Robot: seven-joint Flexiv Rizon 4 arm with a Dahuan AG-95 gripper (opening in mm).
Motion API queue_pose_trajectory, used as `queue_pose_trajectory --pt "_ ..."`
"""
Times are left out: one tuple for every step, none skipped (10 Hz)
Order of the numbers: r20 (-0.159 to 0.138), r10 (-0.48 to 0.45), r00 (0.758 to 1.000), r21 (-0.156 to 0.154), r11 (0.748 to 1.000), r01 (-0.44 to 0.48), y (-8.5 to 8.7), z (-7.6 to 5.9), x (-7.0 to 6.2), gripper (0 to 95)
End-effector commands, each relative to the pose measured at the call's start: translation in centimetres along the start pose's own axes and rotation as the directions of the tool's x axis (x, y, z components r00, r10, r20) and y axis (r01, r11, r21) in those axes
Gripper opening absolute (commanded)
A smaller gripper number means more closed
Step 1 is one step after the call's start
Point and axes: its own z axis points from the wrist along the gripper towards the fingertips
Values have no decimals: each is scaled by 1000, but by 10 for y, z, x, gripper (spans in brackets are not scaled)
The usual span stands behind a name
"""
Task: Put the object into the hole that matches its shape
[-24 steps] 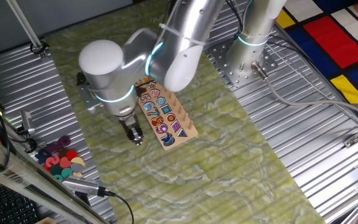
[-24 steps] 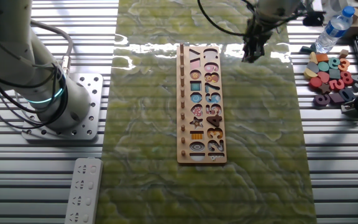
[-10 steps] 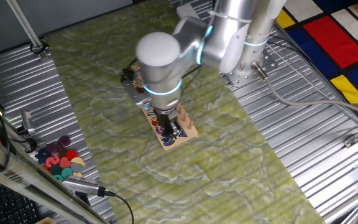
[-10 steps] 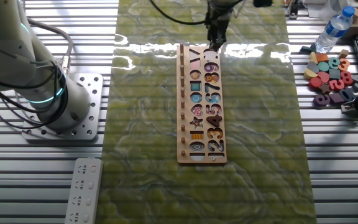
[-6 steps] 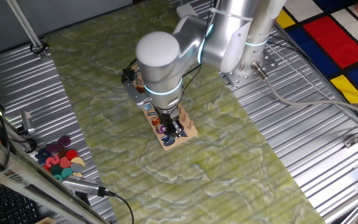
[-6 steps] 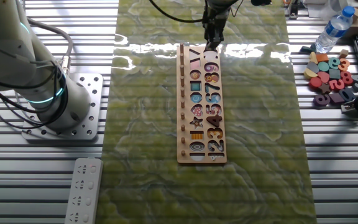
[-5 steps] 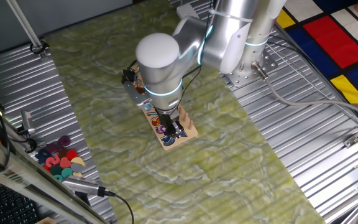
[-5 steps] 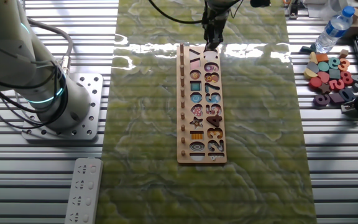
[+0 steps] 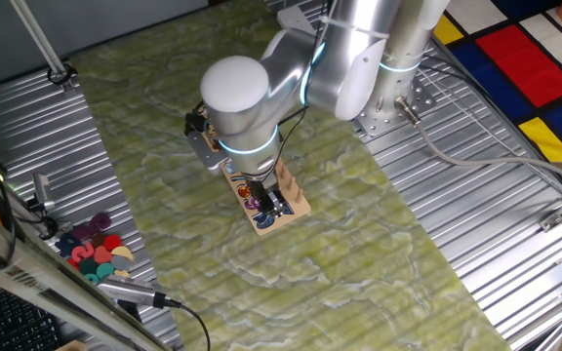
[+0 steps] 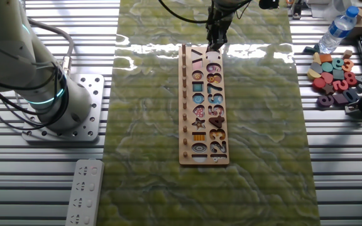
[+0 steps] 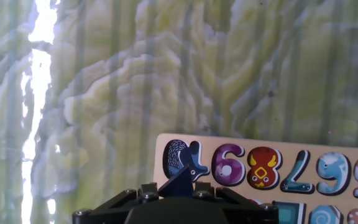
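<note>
My gripper [image 11: 176,190] is shut on the object [image 11: 183,180], a small dark navy triangle whose tip sticks up between the jaws in the hand view. In the other fixed view the gripper [image 10: 213,44] hangs over the far end of the long wooden board [image 10: 184,94], just right of the hole [image 10: 197,56], a dark triangular recess. In one fixed view the gripper [image 9: 273,203] is low over the near end of the board [image 9: 301,203] and hides the hole. The hand view shows the board's corner [image 11: 163,146] with coloured numbers; the hole is not seen there.
Loose coloured pieces [image 10: 332,72] lie on the metal table to the right of the green mat [image 10: 263,138], with a water bottle [image 10: 335,28] behind them. They also show in one fixed view [image 9: 91,249]. A white power strip [image 10: 83,191] lies front left. The arm's base [image 10: 49,100] stands left.
The gripper has moved from beside the board to over its end with the triangle hole. In the last half second it has hardly moved; the arm's elbow has shifted slightly.
</note>
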Motion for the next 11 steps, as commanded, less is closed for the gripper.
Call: queue_pose_trajectory --pt "-14 6 1000 -2 1000 -6 0 -1 2 0" --pt "-17 7 1000 -3 1000 -7 0 0 2 0" --pt "-19 6 1000 -3 1000 -6 0 0 2 0" --pt "-16 3 1000 1 1000 -3 0 0 2 0" --pt "-13 7 1000 4 1000 -7 0 0 2 0" --pt "-17 10 1000 5 1000 -10 0 0 2 0" --pt "-19 4 1000 2 1000 -4 0 0 2 0" --pt "-21 -7 1000 -2 1000 7 0 0 2 0" --pt "-27 -14 1000 -4 1000 13 0 0 2 0" --pt "-38 -19 999 -4 1000 18 0 0 2 0" --pt "-40 -23 999 -3 1000 23 0 0 2 0"
